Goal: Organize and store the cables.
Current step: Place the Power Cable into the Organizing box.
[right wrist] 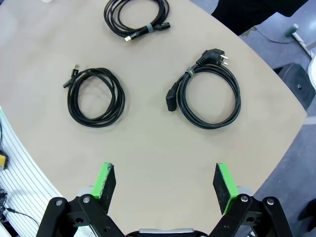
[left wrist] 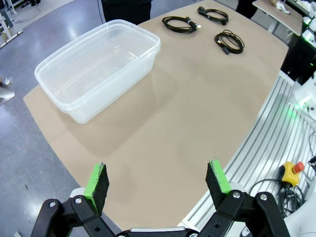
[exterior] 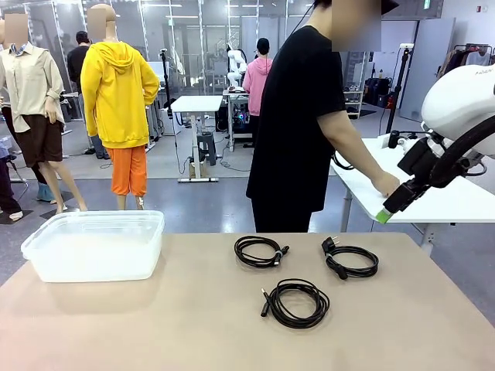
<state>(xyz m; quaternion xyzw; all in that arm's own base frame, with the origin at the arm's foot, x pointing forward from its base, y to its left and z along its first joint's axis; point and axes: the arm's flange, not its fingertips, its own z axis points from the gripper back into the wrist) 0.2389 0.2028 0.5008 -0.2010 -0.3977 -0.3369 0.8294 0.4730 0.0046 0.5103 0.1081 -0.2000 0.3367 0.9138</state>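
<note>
All three cables [exterior: 298, 284] lie as flat coils on the table [exterior: 193, 325], well to the right of the clear tub [exterior: 93, 259], none in it yet. The right claw [right wrist: 165, 180], jaws wide and empty, hangs above them, with the mains-plug coil [right wrist: 212, 123] just ahead of its fingers. The left claw [left wrist: 158, 180], also wide and empty, sits nearer the tub, so the right arm looks better placed to pick first.

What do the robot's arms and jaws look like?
The right arm is smooth and white, with a thick black hose running along it. Both arms end in black jaws of bolted links, tipped with bright green pads.
</note>
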